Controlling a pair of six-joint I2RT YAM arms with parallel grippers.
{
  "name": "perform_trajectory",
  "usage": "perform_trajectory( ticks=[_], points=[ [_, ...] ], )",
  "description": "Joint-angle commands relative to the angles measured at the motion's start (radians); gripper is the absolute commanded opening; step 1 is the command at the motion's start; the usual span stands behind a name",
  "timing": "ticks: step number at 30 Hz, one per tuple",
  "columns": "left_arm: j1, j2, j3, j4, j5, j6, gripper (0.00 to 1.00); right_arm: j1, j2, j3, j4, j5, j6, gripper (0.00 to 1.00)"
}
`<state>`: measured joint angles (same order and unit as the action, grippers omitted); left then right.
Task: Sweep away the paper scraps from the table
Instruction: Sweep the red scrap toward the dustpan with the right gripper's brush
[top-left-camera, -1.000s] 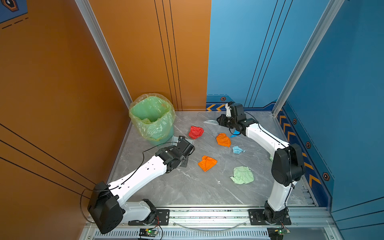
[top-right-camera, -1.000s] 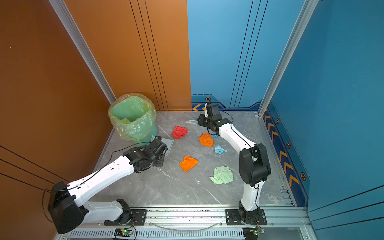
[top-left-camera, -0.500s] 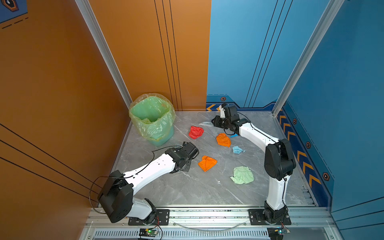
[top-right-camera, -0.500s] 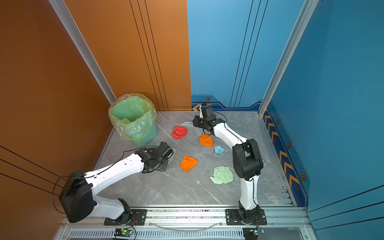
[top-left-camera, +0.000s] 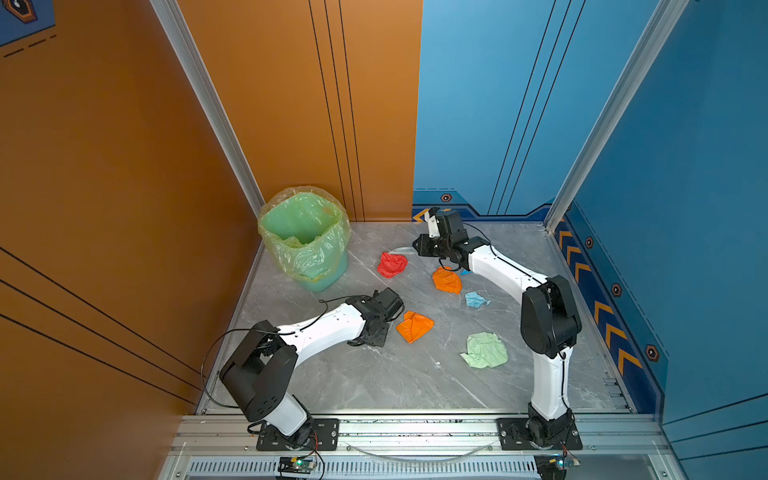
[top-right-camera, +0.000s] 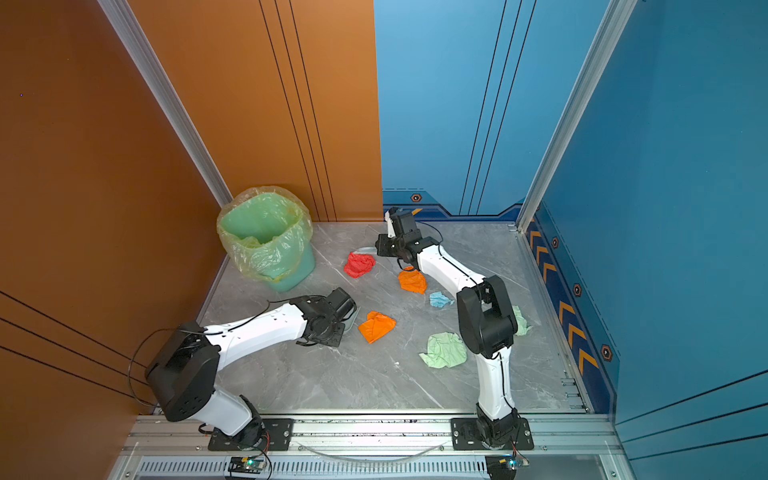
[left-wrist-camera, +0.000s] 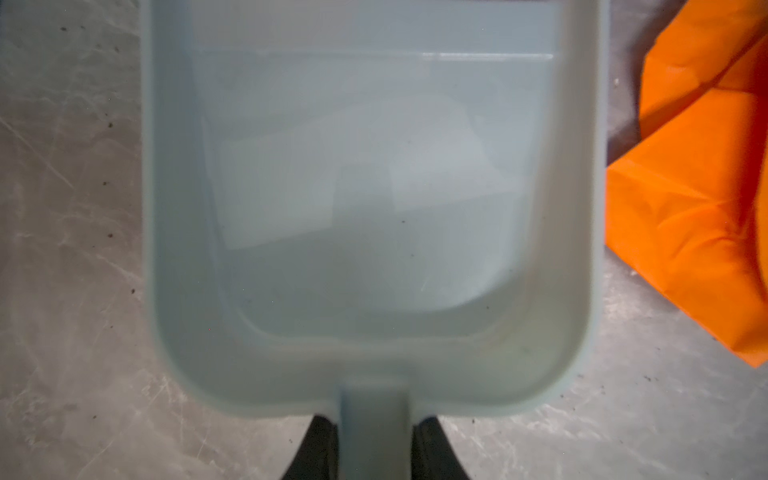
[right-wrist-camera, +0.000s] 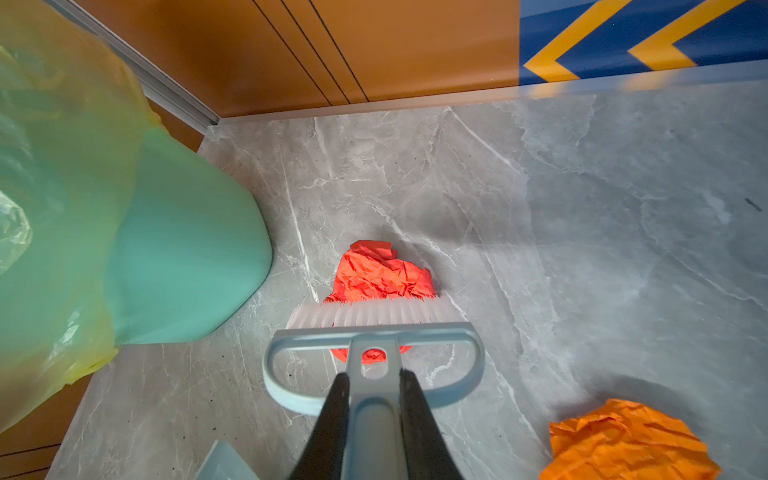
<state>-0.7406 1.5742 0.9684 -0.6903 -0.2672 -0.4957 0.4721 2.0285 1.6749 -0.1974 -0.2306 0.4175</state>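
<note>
So the right gripper (right-wrist-camera: 373, 384) is clamped on the brush (right-wrist-camera: 374, 332) with the red scrap (right-wrist-camera: 380, 272) right under its bristles, left gripper (left-wrist-camera: 372, 434) gripping the dustpan (left-wrist-camera: 370, 208) well apart.

The brush (right-wrist-camera: 374, 316) hides part of the red scrap (right-wrist-camera: 382, 274); the right arm (top-right-camera: 484, 320) covers most of a pale green scrap (top-right-camera: 522, 326); the dustpan (left-wrist-camera: 374, 208) is blurred

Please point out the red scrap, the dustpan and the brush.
red scrap (right-wrist-camera: 380, 274), right wrist view, crumpled middle.
dustpan (left-wrist-camera: 365, 187), left wrist view, inner floor.
brush (right-wrist-camera: 374, 313), right wrist view, white bristles.
</note>
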Motion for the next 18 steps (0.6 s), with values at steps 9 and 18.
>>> perform_trajectory(
  ticks=[9,18],
  points=[
    [0.013,0.074,-0.017,0.066,0.027,-0.026,0.0,0.005,0.111,0.114,-0.08,-0.021,-0.091,0.0],
    [0.059,0.115,0.014,0.066,0.054,0.017,0.0,0.04,0.161,0.151,-0.222,-0.033,-0.16,0.0]
  ],
)
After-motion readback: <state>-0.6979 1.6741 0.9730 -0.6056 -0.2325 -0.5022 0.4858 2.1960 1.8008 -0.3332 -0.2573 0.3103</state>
